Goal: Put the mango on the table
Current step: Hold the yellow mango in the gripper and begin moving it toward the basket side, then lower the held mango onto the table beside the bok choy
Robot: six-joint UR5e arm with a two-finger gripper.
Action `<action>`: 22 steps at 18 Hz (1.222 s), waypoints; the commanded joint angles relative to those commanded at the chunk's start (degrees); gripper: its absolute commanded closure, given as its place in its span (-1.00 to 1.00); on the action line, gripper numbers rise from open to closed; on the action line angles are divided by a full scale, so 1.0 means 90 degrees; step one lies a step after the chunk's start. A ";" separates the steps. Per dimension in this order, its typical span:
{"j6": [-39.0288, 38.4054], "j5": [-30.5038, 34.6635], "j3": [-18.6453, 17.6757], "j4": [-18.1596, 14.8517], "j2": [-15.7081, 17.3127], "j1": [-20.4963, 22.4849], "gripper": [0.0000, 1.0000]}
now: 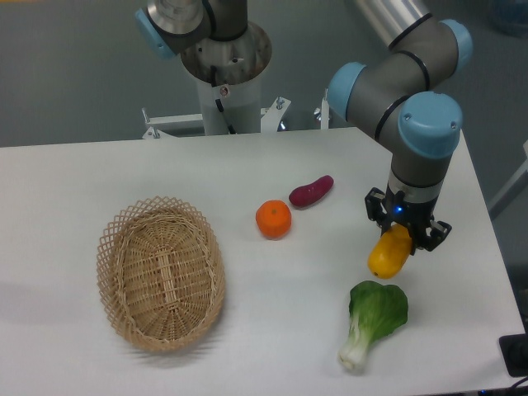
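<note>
Camera: gripper (399, 236) clasping mango (389, 256)

Single fixed camera, front of the worktop (247, 346), raised, angled down, facing the arm's base (224, 66) at the far edge. Mid distance: nearly whole worktop in frame, right corner cropped. No second view.

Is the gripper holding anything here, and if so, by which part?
Yes. The gripper holds the mango by its upper end; the rest of the fruit hangs below, well above the table.
</note>
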 joint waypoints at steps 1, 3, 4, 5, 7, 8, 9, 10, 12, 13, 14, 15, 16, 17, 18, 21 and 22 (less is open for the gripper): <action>0.0000 0.0000 0.0000 0.0000 0.0000 0.0000 0.53; 0.0010 0.0000 -0.0010 0.0020 -0.0010 0.0000 0.53; 0.0010 0.0000 -0.0010 0.0000 -0.0010 0.0000 0.53; 0.0019 0.0000 0.0000 -0.0010 -0.0010 0.0000 0.53; 0.0019 -0.0020 0.0000 -0.0010 -0.0010 0.0010 0.53; 0.0019 -0.0020 0.0000 -0.0010 -0.0010 0.0010 0.52; 0.0019 -0.0020 0.0000 -0.0019 -0.0020 0.0010 0.52; 0.0019 -0.0020 -0.0010 -0.0020 -0.0020 0.0010 0.52; 0.0000 0.0000 -0.0019 -0.0029 -0.0087 -0.0010 0.51; -0.0077 0.0019 -0.0020 -0.0020 -0.0127 -0.0058 0.51; -0.0088 0.0039 -0.0058 -0.0020 -0.0166 -0.0126 0.51; -0.0127 0.0107 -0.0088 -0.0020 -0.0185 -0.0233 0.51; -0.0224 0.0165 -0.0156 -0.0010 -0.0186 -0.0321 0.52; -0.0273 0.0166 -0.0214 0.0010 -0.0186 -0.0380 0.53; -0.0274 0.0156 -0.0254 0.0000 -0.0186 -0.0400 0.52; -0.0438 0.0079 -0.0312 0.0010 -0.0195 -0.0585 0.52; -0.0575 0.0078 -0.0342 0.0019 -0.0205 -0.0663 0.52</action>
